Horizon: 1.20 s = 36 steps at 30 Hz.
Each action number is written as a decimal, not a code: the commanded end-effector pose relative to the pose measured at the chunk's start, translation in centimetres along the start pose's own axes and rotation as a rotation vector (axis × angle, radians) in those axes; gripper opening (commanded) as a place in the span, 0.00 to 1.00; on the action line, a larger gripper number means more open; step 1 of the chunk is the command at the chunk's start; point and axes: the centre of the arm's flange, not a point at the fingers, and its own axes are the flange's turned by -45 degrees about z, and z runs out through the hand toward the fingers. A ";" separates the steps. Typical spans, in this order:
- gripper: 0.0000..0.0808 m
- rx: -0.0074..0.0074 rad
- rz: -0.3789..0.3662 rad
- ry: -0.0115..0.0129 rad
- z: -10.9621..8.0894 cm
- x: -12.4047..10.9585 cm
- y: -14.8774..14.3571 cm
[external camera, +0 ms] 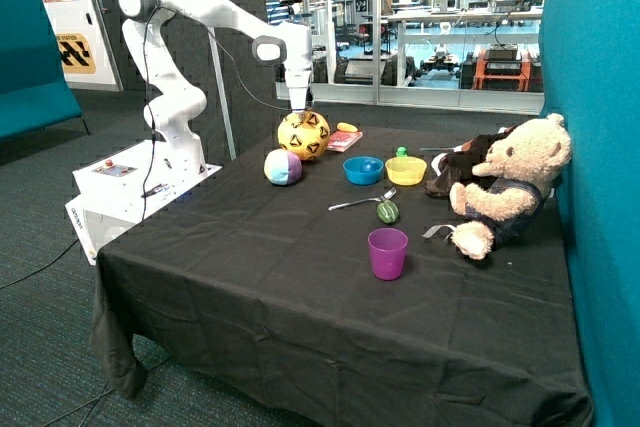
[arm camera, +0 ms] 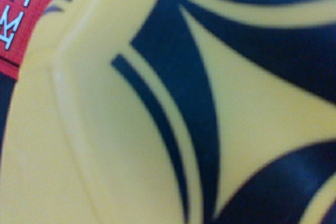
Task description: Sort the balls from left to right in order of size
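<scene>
The large yellow ball [external camera: 303, 137] with black triangle marks rests on the black tablecloth near the table's far edge. My gripper [external camera: 298, 110] points straight down and sits on or just above its top. The wrist view is filled by the yellow ball's surface [arm camera: 105, 129], so the camera is very close to it. The medium pastel panelled ball [external camera: 283, 167] lies just in front of the yellow one, nearly touching it, on the side toward the robot base.
A red book [external camera: 344, 140] lies behind the yellow ball; its red cover [arm camera: 21, 14] shows in the wrist view. Further along are a blue bowl [external camera: 363, 170], a yellow bowl [external camera: 406, 170], a spoon [external camera: 360, 202], a green striped toy [external camera: 388, 211], a purple cup [external camera: 388, 253] and a teddy bear [external camera: 510, 187].
</scene>
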 end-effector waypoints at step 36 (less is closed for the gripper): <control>0.95 0.0007 0.000 -0.0032 0.7 -0.1 0.8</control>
